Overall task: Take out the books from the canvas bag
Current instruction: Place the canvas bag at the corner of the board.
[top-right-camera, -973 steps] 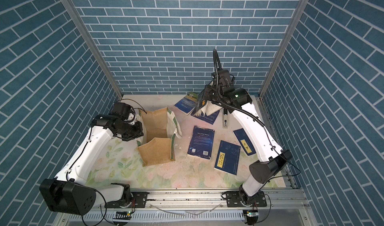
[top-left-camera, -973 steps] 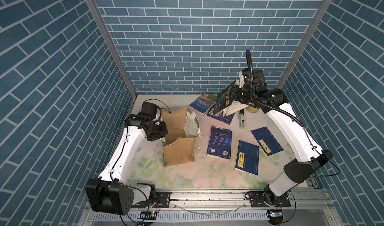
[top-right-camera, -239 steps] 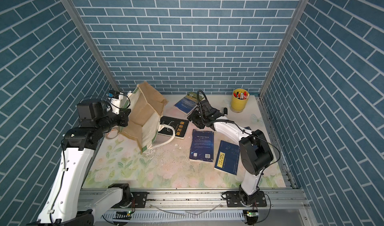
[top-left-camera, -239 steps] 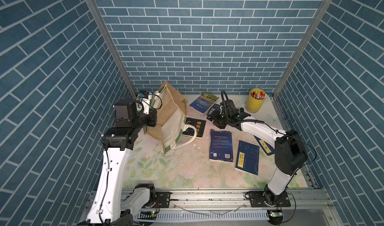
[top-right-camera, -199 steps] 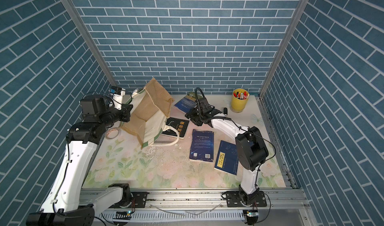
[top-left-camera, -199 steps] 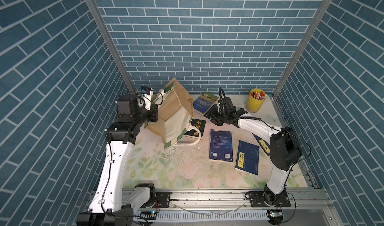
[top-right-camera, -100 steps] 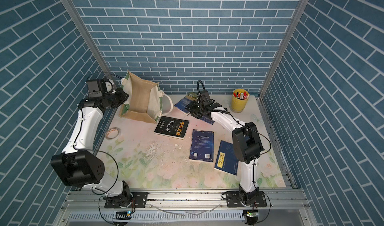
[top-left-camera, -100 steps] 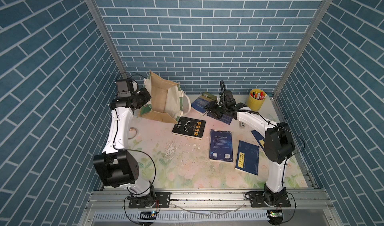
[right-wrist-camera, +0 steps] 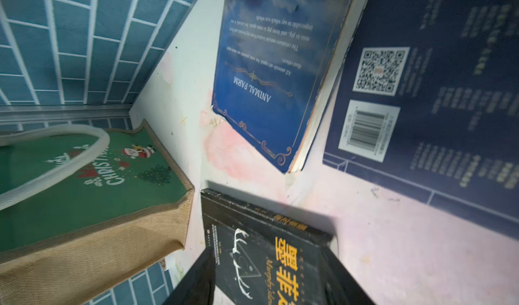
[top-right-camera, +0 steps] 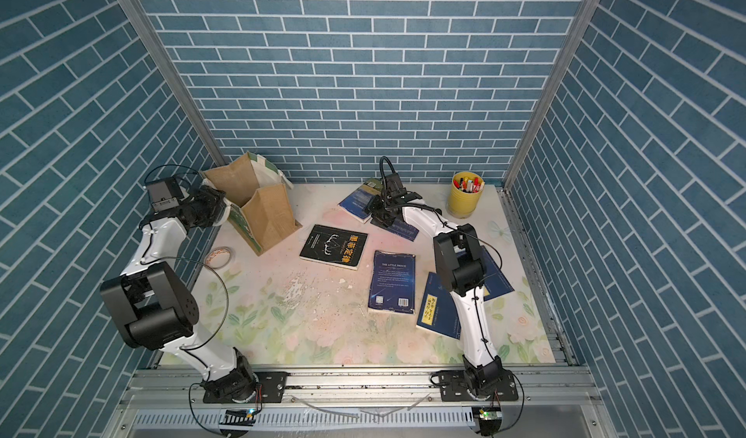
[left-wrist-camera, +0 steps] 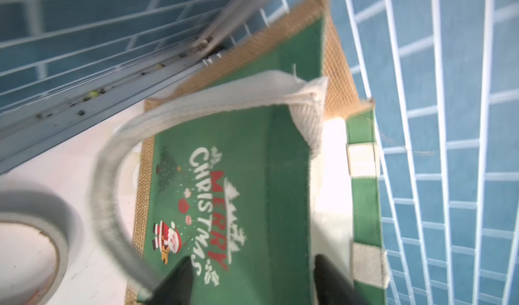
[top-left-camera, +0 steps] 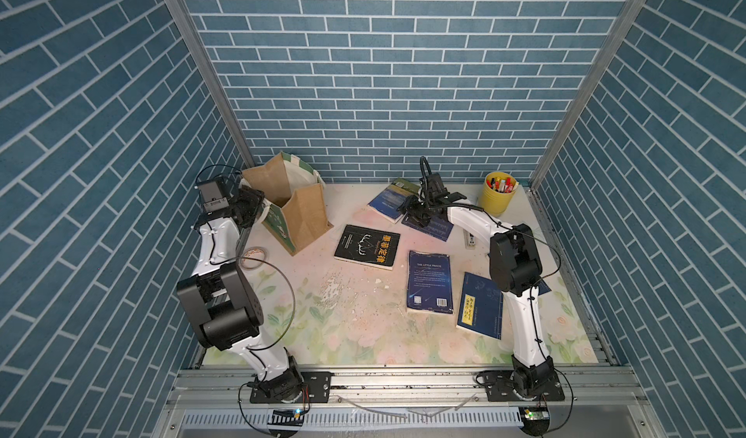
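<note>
Canvas bag (top-left-camera: 300, 210) stands on the desk (top-left-camera: 343, 327), mouth open. Left gripper (left-wrist-camera: 255, 285) is just beside the bag's green Christmas panel, jaws wide apart, holding nothing. Black book (top-left-camera: 367, 247) lies flat nearest the bag. Animal Farm (top-left-camera: 387, 204), Little Prince (top-left-camera: 428, 282) and yellow-strip book (top-left-camera: 480, 311) lie farther from the bag. Right gripper (top-left-camera: 413, 214) is low over a dark blue book (top-left-camera: 434, 228), jaws apart, empty. Tape roll (top-left-camera: 253, 253) is near the bag.

Tan-and-green canvas bag (top-left-camera: 306, 214), black yellow-lettered book (top-left-camera: 367, 247).
</note>
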Motion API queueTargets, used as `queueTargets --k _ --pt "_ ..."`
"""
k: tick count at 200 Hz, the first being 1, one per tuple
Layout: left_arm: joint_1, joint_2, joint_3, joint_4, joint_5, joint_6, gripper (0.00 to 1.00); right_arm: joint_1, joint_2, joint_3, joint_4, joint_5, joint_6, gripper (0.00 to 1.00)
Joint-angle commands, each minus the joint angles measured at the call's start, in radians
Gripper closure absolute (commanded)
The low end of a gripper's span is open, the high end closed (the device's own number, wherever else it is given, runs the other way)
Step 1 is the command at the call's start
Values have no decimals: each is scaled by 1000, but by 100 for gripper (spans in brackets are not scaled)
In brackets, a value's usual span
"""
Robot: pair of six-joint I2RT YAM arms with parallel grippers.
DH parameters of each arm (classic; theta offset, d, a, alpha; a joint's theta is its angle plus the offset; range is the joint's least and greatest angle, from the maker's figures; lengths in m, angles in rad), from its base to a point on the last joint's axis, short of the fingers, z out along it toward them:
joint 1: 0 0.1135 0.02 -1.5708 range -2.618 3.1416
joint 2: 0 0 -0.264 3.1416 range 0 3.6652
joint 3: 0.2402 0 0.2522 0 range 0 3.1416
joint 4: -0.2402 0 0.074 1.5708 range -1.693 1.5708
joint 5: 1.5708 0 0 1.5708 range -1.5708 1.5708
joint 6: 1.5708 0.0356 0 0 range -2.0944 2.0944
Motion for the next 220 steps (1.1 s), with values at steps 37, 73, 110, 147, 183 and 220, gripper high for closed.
queueTargets --k 37,73,110,147,183,220 --pt "-160 -77 300 -437 -217 238 0 -65 134 163 -45 -47 -147 41" --pt "-297 -189 337 -578 -360 340 0 -70 289 417 -123 -124 -209 43" --pt "-363 -287 365 -710 -373 427 0 -70 378 525 -159 -95 -191 45" --pt "-371 -355 363 -780 -372 466 0 -68 339 464 -165 -29 -179 45" --pt "-371 -366 369 -785 -317 470 0 -80 152 170 -32 36 -194 43" --pt "-372 -326 455 -850 -274 486 0 -120 166 117 129 18 -166 38"
